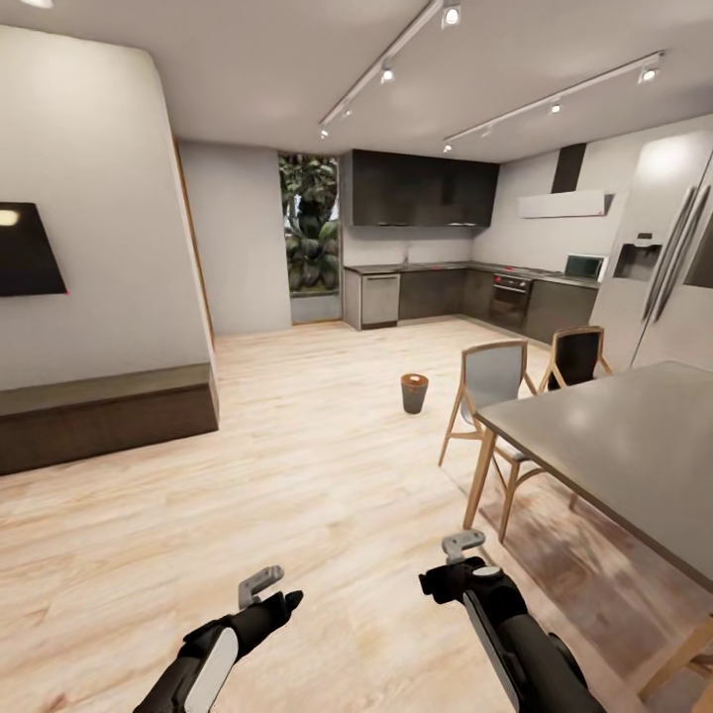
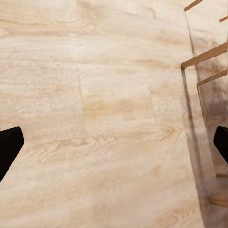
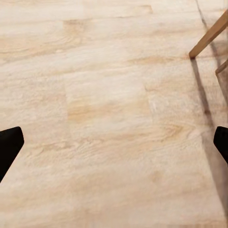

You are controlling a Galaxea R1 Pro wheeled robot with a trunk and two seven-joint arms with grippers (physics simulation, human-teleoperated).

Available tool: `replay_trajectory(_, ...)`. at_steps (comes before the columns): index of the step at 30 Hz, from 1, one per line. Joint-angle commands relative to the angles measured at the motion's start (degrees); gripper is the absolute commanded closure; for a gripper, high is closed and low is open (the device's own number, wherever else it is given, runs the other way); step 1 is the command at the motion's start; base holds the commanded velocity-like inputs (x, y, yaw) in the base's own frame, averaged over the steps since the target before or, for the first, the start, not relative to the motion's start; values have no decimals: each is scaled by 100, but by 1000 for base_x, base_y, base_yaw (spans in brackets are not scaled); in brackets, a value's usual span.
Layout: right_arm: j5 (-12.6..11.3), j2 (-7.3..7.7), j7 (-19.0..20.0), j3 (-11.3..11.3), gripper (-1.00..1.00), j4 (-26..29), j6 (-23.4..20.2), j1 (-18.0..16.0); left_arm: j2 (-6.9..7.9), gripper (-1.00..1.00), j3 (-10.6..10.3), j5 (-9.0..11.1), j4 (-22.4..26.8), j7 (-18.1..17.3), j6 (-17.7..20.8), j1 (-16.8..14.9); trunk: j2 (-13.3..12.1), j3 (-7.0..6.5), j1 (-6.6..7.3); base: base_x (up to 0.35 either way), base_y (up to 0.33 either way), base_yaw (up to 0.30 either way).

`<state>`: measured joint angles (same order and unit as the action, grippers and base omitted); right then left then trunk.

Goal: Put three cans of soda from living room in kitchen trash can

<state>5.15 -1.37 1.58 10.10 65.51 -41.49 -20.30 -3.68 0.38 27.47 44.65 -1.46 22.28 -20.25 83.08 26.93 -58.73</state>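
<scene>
The tash can (image 1: pixel 414 393), a small grey tapered bin with a brown inside, stands alone on the light wood floor, midway to the kitchen (image 1: pixel 446 287) with its dark cabinets. The cans of soda are out of view. My left gripper (image 1: pixel 280 606) and right gripper (image 1: pixel 448 577) hang low over bare floor, well short of the bin. In the left wrist view the left gripper (image 2: pixel 114 152) is open, its black fingertips (image 2: pixel 8 147) far apart with only floorboards between. The right gripper (image 3: pixel 114 147) is likewise open over floor.
A grey dining table (image 1: pixel 624 446) with wooden legs fills the right side, with two chairs (image 1: pixel 492 381) (image 1: pixel 576 356) beyond it. A steel fridge (image 1: pixel 663 267) stands far right. A low dark bench (image 1: pixel 99 414) and wall TV (image 1: pixel 25 250) are at the left.
</scene>
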Motion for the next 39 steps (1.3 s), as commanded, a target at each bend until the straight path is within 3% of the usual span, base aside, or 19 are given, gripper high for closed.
replay_trajectory(1,-3,1,-6,-2,-100,-14,0,-2,0,-100,20,5,-22,-3,19,-7,0,0,0,348,28,0)
replay_trajectory(7,-12,8,-5,-8,-100,-37,0,-5,-2,-100,91,24,-102,-6,222,-55,0,0,0,342,64,0)
replay_trajectory(24,-5,0,-2,38,-100,24,-25,0,-7,-100,75,18,-99,-12,209,-58,0,0,0,271,242,-2)
replay_trajectory(30,-14,0,1,10,-100,32,-54,-9,-31,-100,99,204,41,16,240,-58,0,0,0,107,53,-228)
replay_trajectory(39,-5,17,20,1,-100,12,-5,-1,-2,-100,87,223,-24,74,242,-58,0,0,0,318,39,-101)
